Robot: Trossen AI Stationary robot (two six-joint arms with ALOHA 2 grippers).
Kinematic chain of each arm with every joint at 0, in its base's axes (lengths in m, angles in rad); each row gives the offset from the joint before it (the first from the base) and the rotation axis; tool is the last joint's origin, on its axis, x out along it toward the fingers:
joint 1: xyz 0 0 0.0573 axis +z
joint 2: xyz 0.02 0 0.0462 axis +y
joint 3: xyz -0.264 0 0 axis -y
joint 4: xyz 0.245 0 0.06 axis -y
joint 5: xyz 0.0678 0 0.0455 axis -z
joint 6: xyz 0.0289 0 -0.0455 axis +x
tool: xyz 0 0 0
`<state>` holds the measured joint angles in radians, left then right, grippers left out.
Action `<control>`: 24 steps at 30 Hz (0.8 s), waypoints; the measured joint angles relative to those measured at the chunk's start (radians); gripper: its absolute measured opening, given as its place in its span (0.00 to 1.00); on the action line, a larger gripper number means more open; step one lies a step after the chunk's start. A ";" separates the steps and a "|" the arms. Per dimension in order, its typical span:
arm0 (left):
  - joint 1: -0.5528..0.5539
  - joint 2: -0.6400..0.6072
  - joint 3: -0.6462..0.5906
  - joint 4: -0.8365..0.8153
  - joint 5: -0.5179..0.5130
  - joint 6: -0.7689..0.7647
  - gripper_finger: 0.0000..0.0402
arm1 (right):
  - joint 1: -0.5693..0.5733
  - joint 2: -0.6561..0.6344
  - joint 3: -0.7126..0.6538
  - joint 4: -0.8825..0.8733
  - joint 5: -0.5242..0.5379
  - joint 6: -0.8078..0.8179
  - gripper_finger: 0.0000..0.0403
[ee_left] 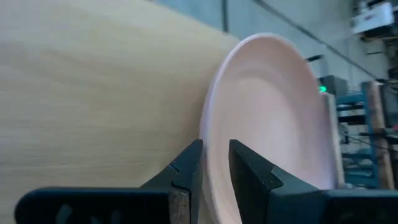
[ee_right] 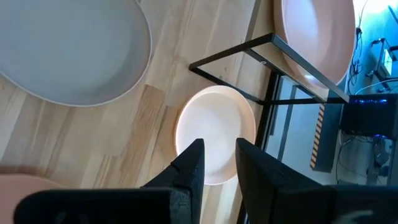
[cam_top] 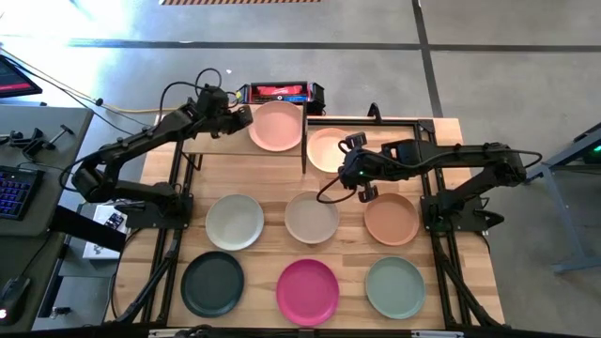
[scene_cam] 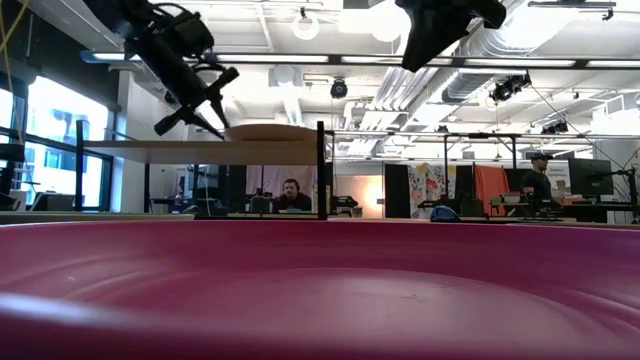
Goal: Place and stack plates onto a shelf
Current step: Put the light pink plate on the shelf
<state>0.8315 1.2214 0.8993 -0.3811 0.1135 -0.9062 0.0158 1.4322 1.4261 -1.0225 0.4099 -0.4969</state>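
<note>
Overhead, the left gripper point(cam_top: 246, 116) is reaching over the shelf point(cam_top: 208, 141) at the table's far side, its fingers slightly apart at the rim of the pink plate point(cam_top: 275, 126) lying on the panel's right end. The right gripper point(cam_top: 358, 192) is hovering above the tabletop between the peach plate point(cam_top: 328, 148) and the terracotta plate point(cam_top: 392, 219). Off-white point(cam_top: 234, 222), beige point(cam_top: 311, 217), dark green point(cam_top: 212, 284), magenta point(cam_top: 307, 291) and sage green point(cam_top: 395, 287) plates are sitting in two rows nearer the front.

Low down, the magenta plate is filling the foreground, and the left gripper is touching the pink plate's edge on the raised shelf.

Through the left wrist, both fingers point(ee_left: 186, 171) are standing apart on either side of that rim.

Through the right wrist, the fingers point(ee_right: 191, 165) are standing slightly apart, holding nothing, above the peach plate.
</note>
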 joint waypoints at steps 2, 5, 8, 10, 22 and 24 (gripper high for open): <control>0.006 -0.019 0.000 0.013 0.000 0.001 0.16 | 0.000 0.000 0.000 -0.002 0.000 0.000 0.19; 0.022 -0.055 0.000 0.013 -0.003 0.012 0.16 | 0.000 0.000 0.000 -0.002 0.000 0.000 0.19; 0.035 -0.086 0.000 0.010 -0.007 0.027 0.16 | 0.000 0.000 0.000 -0.002 -0.001 0.000 0.19; 0.035 -0.105 0.000 0.017 -0.008 0.025 0.16 | 0.000 0.000 0.000 -0.002 -0.001 0.000 0.19; -0.075 -0.184 0.000 0.045 0.199 0.115 0.16 | -0.003 0.000 0.000 -0.002 -0.089 0.104 0.19; -0.103 -0.178 0.000 0.047 0.159 0.113 0.16 | -0.003 0.000 0.000 -0.001 -0.102 0.124 0.19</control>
<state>0.7282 1.0430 0.8993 -0.3340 0.2725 -0.7934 0.0132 1.4322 1.4261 -1.0233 0.3079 -0.3725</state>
